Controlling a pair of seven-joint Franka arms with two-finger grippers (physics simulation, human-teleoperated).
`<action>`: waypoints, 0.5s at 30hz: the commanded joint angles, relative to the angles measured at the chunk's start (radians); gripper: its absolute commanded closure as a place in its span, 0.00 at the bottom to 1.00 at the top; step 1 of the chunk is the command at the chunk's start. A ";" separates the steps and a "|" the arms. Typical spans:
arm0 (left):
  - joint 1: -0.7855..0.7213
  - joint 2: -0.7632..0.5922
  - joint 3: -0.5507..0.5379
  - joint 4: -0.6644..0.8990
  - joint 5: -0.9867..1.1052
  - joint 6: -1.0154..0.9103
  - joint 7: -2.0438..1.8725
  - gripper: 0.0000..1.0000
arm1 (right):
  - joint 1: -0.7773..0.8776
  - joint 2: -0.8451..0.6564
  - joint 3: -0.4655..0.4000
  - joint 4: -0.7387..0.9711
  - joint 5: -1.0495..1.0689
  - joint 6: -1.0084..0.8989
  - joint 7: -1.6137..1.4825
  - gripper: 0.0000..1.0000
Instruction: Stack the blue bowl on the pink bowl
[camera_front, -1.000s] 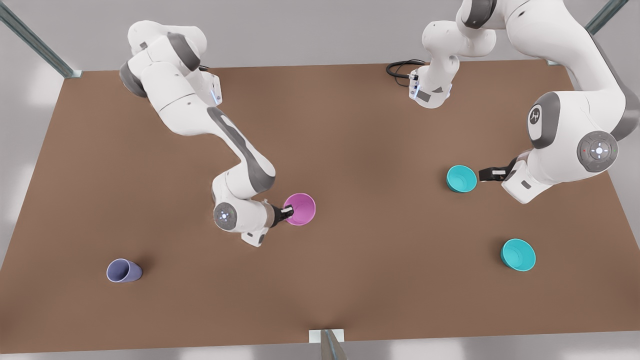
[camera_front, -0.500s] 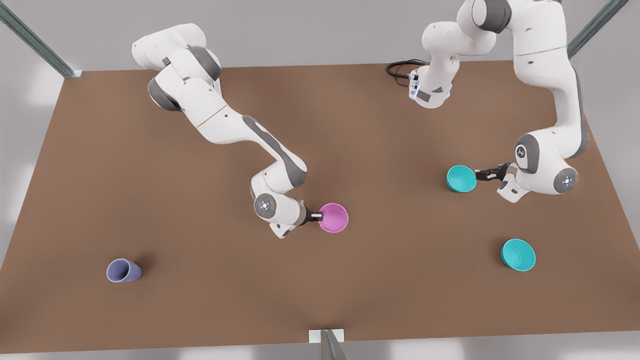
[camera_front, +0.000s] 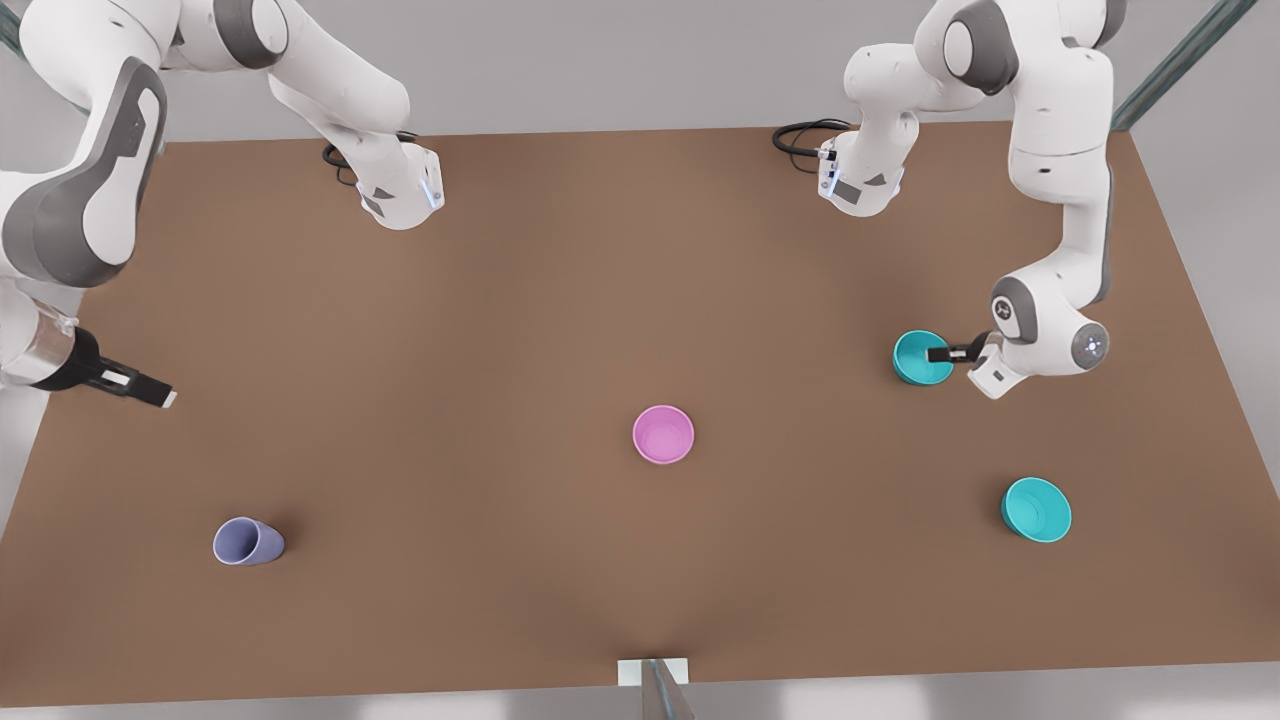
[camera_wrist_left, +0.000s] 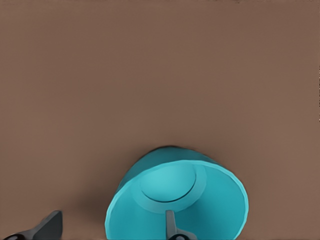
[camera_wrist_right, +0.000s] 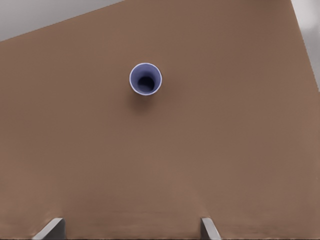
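No readable text, label, brand, number or sign appears on anything in these views.

A lavender-blue cup (camera_front: 247, 542) stands upright at the brown desk's (camera_front: 520, 330) lower left; a second teal bowl (camera_front: 1036, 510) sits lower right.

In the left wrist view we see the blue bowl (camera_wrist_left: 176, 200) cut off by the picture's lower edge, so its near rim is lost to us, and only the tips of the left gripper's fingers (camera_wrist_left: 171, 225) rise into frame. In the right wrist view the right gripper's fingertips (camera_wrist_right: 209, 229) are likewise clipped by the edge. In the front view the arm at the front view's left runs off the picture's edge, and the left gripper (camera_front: 940, 353) can be seen with its fingers at the bowl's rim.
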 joint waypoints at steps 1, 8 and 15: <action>0.000 0.004 0.000 0.001 -0.025 0.053 0.232 0.06 | -0.022 -0.004 -0.003 0.003 -0.015 -0.242 -0.436 0.00; 0.000 0.016 0.000 0.007 -0.071 0.038 0.220 0.79 | 0.279 -0.159 -0.233 -0.195 -0.039 -0.070 -0.438 0.00; -0.106 0.001 -0.025 0.168 -0.071 -0.105 -0.068 0.79 | 0.264 -0.085 -0.233 -0.114 -0.033 -0.109 -0.442 0.00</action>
